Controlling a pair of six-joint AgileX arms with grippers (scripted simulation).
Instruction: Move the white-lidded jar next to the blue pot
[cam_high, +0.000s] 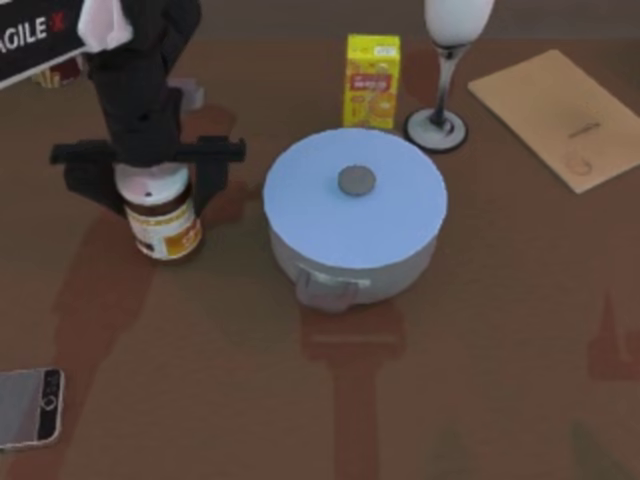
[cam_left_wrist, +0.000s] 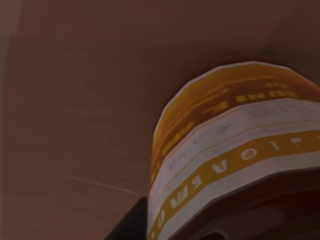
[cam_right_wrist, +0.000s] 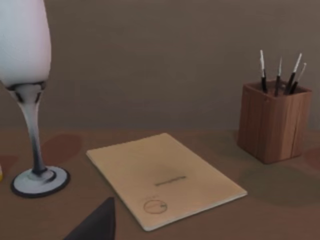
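The white-lidded jar (cam_high: 165, 228) with its orange-and-white label is at the table's left, a short gap left of the blue pot (cam_high: 355, 200). My left gripper (cam_high: 152, 192) comes down from above and is shut on the jar's upper part, one black finger on each side. In the left wrist view the jar's label (cam_left_wrist: 235, 150) fills the lower right of the picture, with one dark finger (cam_left_wrist: 127, 222) beside it. I cannot tell whether the jar touches the table. My right gripper (cam_right_wrist: 142, 235) is out of the top view, parked and open; only one finger (cam_right_wrist: 100, 225) shows.
Behind the pot stand a yellow carton (cam_high: 372, 80) and a tall white glass (cam_high: 445, 60). A tan notepad (cam_high: 565, 115) lies at the back right, with a wooden brush holder (cam_right_wrist: 272, 122) beyond it. A phone (cam_high: 28, 405) lies at the front left.
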